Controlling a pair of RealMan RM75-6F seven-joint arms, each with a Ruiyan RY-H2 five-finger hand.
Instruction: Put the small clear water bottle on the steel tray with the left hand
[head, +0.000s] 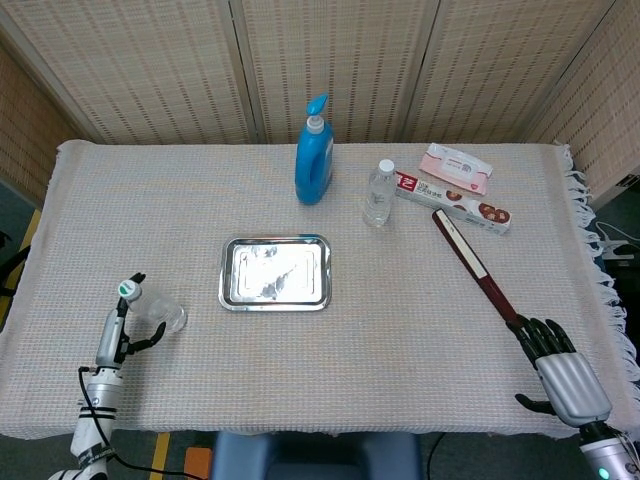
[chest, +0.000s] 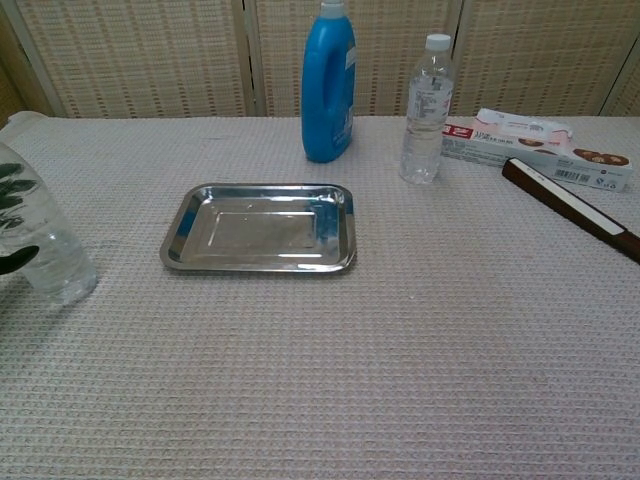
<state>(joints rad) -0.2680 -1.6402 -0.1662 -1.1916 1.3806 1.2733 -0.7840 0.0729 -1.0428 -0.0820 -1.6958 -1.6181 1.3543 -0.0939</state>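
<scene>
The small clear water bottle (head: 152, 306) with a green-marked cap stands upright at the table's front left, and in the chest view the bottle (chest: 45, 250) is at the left edge. My left hand (head: 116, 328) is right against its left side, open. One dark finger reaches up by the cap and the thumb curls toward the base. In the chest view its fingers (chest: 14, 188) show around the bottle's left side, and I cannot tell whether they touch. The steel tray (head: 275, 273) (chest: 260, 228) lies bare to the right of the bottle. My right hand (head: 560, 368) rests open at the front right corner.
A blue detergent bottle (head: 313, 160) and a taller clear bottle (head: 378, 195) stand behind the tray. A biscuit box (head: 455, 200), a pink wipes pack (head: 455, 167) and a long dark red stick (head: 475, 265) lie at the right. A woven cloth covers the table.
</scene>
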